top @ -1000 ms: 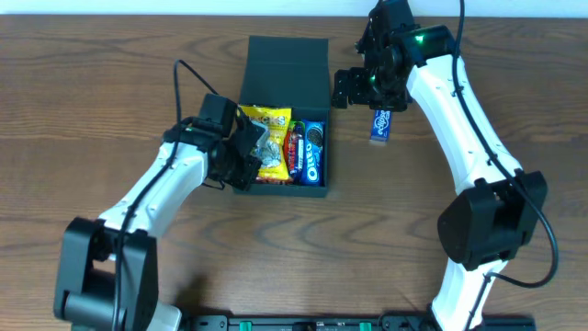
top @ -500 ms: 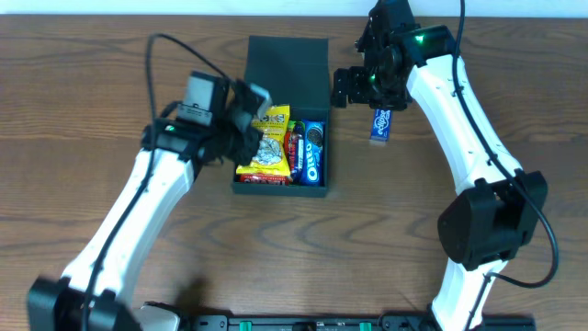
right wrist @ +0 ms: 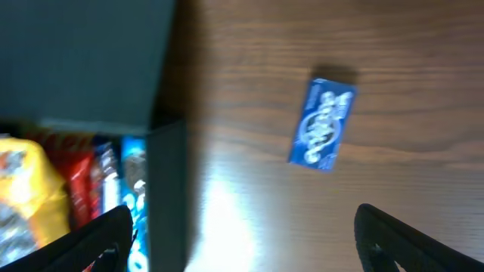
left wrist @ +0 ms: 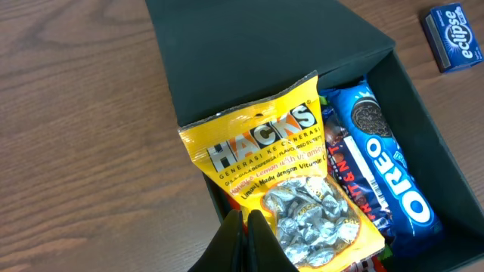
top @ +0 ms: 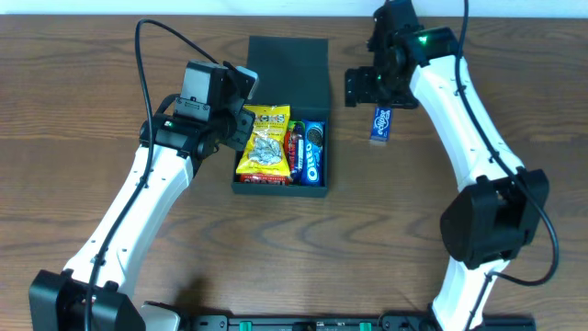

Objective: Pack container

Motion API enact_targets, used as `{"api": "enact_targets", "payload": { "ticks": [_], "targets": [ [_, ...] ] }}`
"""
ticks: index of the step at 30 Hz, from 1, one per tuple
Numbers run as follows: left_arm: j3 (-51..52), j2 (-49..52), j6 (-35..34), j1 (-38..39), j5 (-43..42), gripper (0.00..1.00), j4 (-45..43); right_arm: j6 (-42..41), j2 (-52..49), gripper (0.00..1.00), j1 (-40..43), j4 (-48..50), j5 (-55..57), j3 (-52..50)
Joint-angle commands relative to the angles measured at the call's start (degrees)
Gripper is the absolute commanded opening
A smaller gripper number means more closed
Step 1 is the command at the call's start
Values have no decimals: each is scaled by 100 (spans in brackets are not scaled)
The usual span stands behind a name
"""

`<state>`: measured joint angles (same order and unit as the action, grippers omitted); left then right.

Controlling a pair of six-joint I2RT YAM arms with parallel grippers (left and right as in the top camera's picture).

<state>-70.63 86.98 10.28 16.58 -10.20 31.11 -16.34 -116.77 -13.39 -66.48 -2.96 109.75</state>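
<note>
The dark teal container (top: pixel 278 188) stands open at mid-table, its flap lid (top: pixel 288 64) laid back. In it lie a yellow Hacks bag (top: pixel 265 147), a red packet (top: pixel 296 152) and a blue Oreo pack (top: pixel 314 153); all three show in the left wrist view: bag (left wrist: pixel 287 181), red packet (left wrist: pixel 349 177), Oreo pack (left wrist: pixel 389 170). My left gripper (top: pixel 241 118) is shut and empty, raised over the box's left wall (left wrist: pixel 246 221). My right gripper (top: pixel 367 90) is open wide (right wrist: pixel 249 242), between the box and a blue Eclipse gum pack (top: pixel 381 124) (right wrist: pixel 323 123) on the table.
The wooden table (top: pixel 110 64) spreads around the box. The box's right wall (right wrist: pixel 168 189) is close to my right gripper's left finger. The right wrist view is blurred. The gum pack also shows in the left wrist view (left wrist: pixel 454 26).
My left gripper has lifted up and back to the left of the box. The Hacks bag now sits in the box. My right gripper shifted slightly right.
</note>
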Motion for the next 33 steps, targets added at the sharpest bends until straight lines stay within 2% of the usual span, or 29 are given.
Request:
{"api": "enact_targets", "payload": {
  "ticks": [1,10,18,23,31,33],
  "targets": [
    [13,0,-70,-11,70,6,-11,-144,-393,92,201,68,254,-105],
    [13,0,-68,-11,72,6,-9,-138,-1178,90,400,136,275,-105],
    [13,0,-68,-11,72,6,-9,-79,-1585,74,514,160,229,-107],
    [13,0,-68,-11,72,6,-9,-79,-1816,70,566,219,227,-107],
    [13,0,-68,-11,72,6,-9,-76,-1851,49,570,378,229,-107],
    [13,0,-68,-11,72,6,-9,-76,-1851,41,570,409,229,-107]
  ]
}}
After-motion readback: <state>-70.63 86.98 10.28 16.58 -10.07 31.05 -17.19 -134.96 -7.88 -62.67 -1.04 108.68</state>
